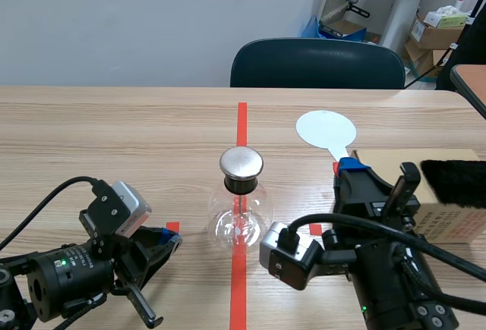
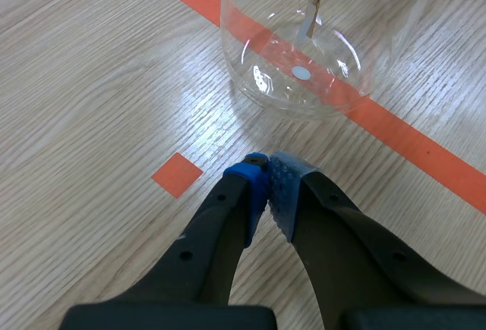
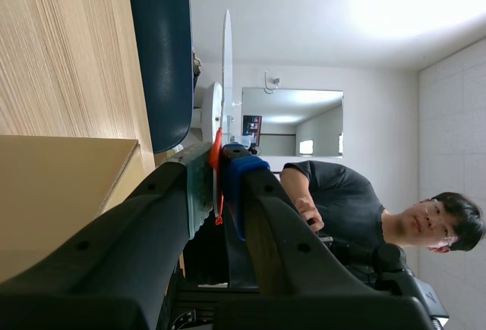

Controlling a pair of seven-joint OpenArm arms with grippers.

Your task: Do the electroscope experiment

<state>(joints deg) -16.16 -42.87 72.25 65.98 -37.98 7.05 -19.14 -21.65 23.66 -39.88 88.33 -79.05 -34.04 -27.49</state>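
The electroscope, a clear glass flask [image 1: 240, 220] with a round metal cap [image 1: 241, 162], stands on the red tape line at mid-table. In the left wrist view the flask [image 2: 292, 49] is just ahead of my left gripper [image 2: 269, 182], whose blue pads meet with nothing between them. In the scene view the left gripper [image 1: 163, 240] rests low, left of the flask. My right gripper [image 1: 351, 168] is shut on the handle of a white round paddle [image 1: 326, 128], held right of the flask. The paddle [image 3: 226, 64] shows edge-on between the right fingers.
A cardboard box [image 1: 448, 216] with a black furry pad [image 1: 456, 182] on top stands at the right, beside my right arm. A dark chair [image 1: 317, 64] is behind the table's far edge. A person [image 3: 357, 209] shows in the background of the right wrist view.
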